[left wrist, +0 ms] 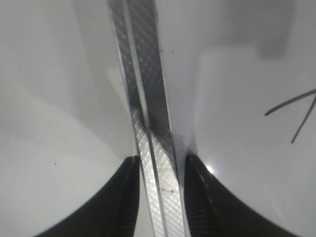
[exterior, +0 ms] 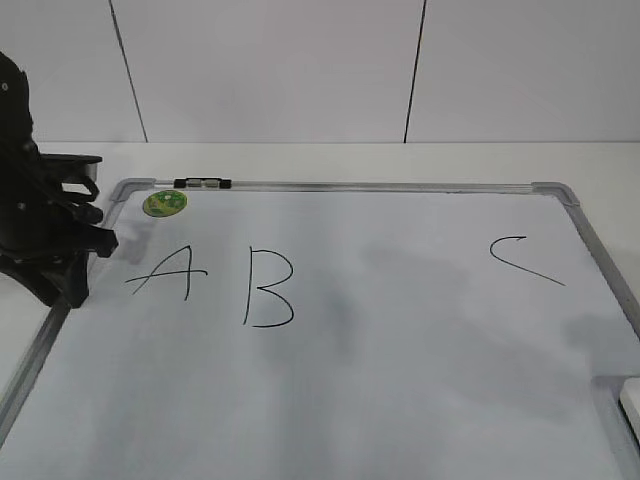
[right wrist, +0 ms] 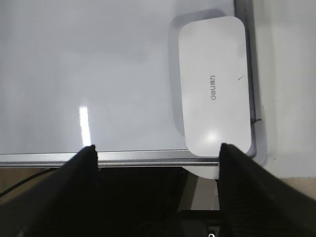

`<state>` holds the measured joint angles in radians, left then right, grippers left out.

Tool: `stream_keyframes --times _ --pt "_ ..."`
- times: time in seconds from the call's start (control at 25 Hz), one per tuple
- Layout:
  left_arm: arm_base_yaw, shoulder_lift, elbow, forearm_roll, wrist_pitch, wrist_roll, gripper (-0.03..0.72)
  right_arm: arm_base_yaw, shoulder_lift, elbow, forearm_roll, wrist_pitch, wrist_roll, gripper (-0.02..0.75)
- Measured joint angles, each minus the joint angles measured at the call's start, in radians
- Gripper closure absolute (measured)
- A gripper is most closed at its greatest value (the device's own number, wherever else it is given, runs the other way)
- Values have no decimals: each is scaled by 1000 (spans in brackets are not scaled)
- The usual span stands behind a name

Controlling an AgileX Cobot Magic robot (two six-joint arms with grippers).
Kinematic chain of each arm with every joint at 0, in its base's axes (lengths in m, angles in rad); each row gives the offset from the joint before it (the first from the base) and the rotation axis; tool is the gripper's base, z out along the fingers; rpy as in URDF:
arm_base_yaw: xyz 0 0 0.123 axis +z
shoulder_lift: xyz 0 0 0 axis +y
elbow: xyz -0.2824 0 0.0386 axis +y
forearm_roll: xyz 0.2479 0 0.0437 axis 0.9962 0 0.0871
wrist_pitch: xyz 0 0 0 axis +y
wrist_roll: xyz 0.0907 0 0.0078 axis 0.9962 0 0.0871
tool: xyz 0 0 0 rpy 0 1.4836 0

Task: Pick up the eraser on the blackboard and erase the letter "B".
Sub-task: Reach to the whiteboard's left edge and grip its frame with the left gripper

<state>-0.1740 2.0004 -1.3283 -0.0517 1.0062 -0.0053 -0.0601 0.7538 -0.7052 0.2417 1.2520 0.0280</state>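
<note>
The blackboard (exterior: 400,340) is a white dry-erase board with a silver frame, lying flat. The black letter "B" (exterior: 268,290) stands left of centre, between "A" (exterior: 168,272) and "C" (exterior: 522,258). The white eraser (right wrist: 215,84) lies on the board's near right corner, overlapping the frame; only its edge shows in the exterior view (exterior: 632,403). My right gripper (right wrist: 157,148) is open and empty, hovering over the board's edge just short of the eraser. My left gripper (left wrist: 160,160) is partly closed and straddles the board's left frame rail (left wrist: 148,98); it also shows in the exterior view (exterior: 72,285).
A round green sticker (exterior: 164,203) and a black-and-silver clip (exterior: 202,183) sit at the board's far left corner. White table (exterior: 350,160) surrounds the board, with a white wall behind. Strokes of the "A" (left wrist: 291,106) show right of the left gripper.
</note>
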Motion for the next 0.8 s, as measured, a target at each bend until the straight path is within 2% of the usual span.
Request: stream_keyframes --times 0.24,0.8 --pt "31 0 0 -22 14 0 447 0 7 0 0 0 0 154" --pt "32 4 -10 -35 25 0 451 0 12 0 -16 0 0 154"
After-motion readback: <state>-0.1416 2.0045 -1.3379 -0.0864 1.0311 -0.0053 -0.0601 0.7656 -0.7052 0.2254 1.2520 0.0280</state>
